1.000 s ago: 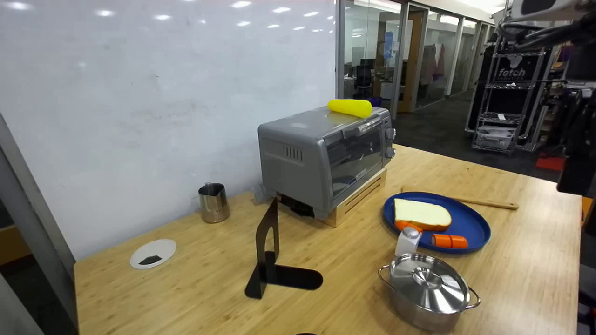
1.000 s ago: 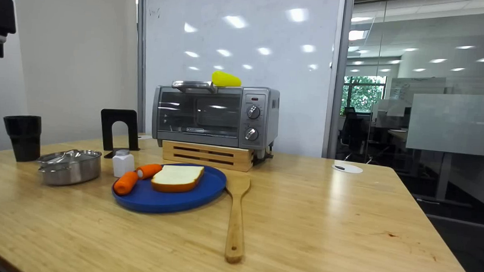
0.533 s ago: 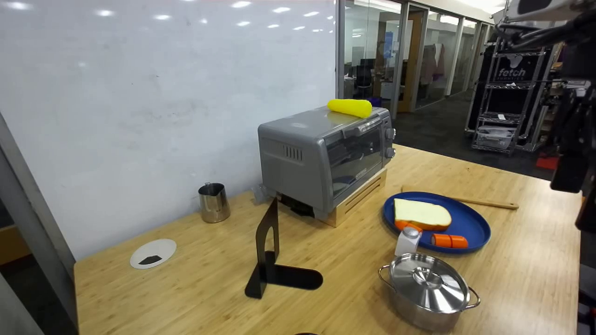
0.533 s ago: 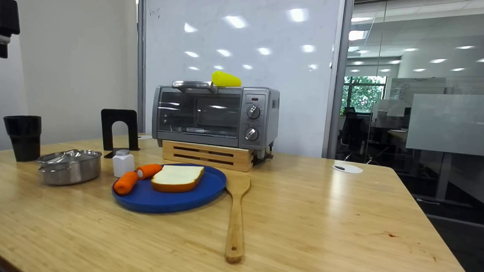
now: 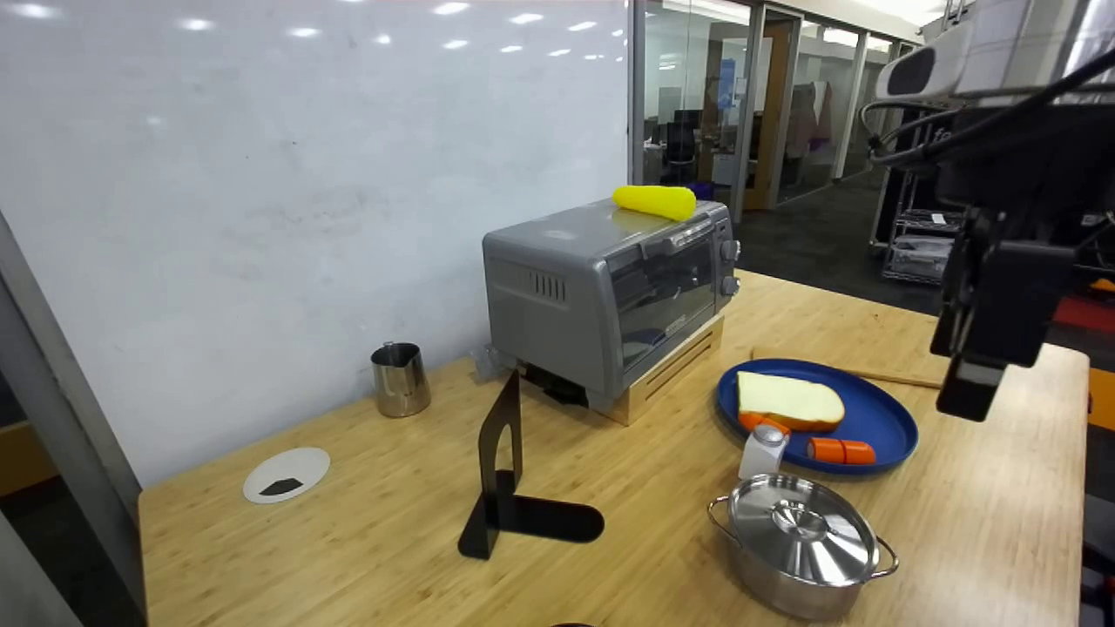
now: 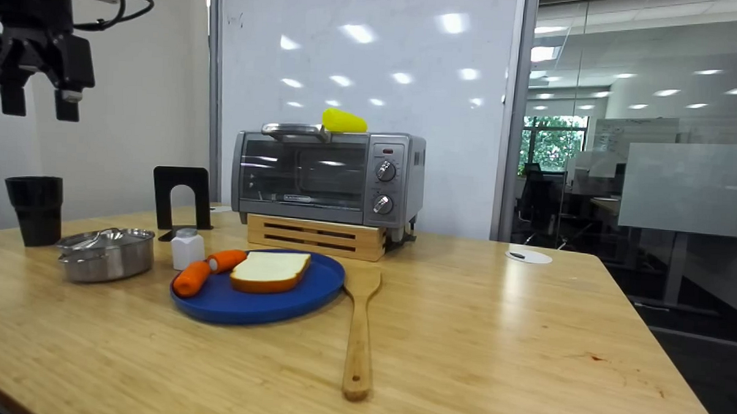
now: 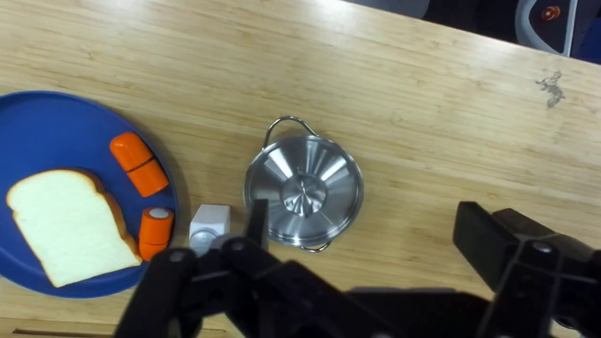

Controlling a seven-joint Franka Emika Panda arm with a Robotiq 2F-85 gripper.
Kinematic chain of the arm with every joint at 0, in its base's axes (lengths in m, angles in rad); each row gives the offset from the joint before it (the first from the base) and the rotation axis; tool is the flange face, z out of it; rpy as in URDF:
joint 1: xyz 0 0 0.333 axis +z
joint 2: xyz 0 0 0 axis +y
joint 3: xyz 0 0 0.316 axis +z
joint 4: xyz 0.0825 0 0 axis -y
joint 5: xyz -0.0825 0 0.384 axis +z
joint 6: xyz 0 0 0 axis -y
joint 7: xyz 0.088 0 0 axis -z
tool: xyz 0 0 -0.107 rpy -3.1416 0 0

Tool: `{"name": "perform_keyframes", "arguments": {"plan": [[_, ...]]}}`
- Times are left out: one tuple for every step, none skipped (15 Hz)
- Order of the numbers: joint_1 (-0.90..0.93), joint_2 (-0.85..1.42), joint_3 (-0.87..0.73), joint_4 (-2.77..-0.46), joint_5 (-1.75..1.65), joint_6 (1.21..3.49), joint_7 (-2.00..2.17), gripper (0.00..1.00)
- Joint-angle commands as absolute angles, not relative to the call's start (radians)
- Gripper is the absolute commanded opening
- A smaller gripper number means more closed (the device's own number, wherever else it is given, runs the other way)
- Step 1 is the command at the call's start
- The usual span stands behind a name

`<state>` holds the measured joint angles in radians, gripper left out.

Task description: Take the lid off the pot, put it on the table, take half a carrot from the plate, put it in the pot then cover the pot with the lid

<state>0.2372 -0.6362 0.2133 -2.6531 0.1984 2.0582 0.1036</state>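
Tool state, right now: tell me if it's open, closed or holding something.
Tool: open, holding nothing, in the air above the table.

Silver lid (image 5: 803, 529) atop steel pot (image 5: 794, 592)

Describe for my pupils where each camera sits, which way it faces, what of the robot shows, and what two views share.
In an exterior view: low, facing the front of the oven; the open gripper hangs top left.
In an exterior view: raised, looking down across the table at the pot and the oven's vented side; gripper and arm upper right.
Wrist view: on the wrist, looking down at the lid; black fingers below.
Shared by both exterior views: pot, oven, whiteboard.
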Motion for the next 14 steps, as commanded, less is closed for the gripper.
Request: {"name": "perform_keyframes", "arguments": {"plan": [[0.225,-0.519,0.184,-2.659,0.155,2.154,0.005,1.00],[0.222,-0.486,0.180,-2.654,0.137,2.176,-0.009,1.00],[0.221,-0.451,0.177,-2.648,0.121,2.203,-0.020,1.00],[0.220,-0.418,0.177,-2.639,0.107,2.225,-0.024,1.00],[0.219,-0.385,0.179,-2.635,0.092,2.252,-0.027,1.00],[0.218,-0.359,0.183,-2.632,0.079,2.277,-0.022,1.00],[0.218,-0.336,0.189,-2.633,0.066,2.306,-0.009,1.00],[0.218,-0.315,0.190,-2.635,0.055,2.332,-0.004,1.00],[0.217,-0.297,0.194,-2.638,0.038,2.355,0.000,1.00],[0.217,-0.278,0.195,-2.637,0.027,2.372,0.004,1.00],[0.216,-0.261,0.195,-2.643,0.017,2.392,0.007,1.00],[0.216,-0.244,0.195,-2.642,0.009,2.407,0.011,1.00],[0.216,-0.228,0.196,-2.642,0.001,2.420,0.014,1.00],[0.216,-0.213,0.197,-2.641,-0.007,2.432,0.016,1.00]]}}
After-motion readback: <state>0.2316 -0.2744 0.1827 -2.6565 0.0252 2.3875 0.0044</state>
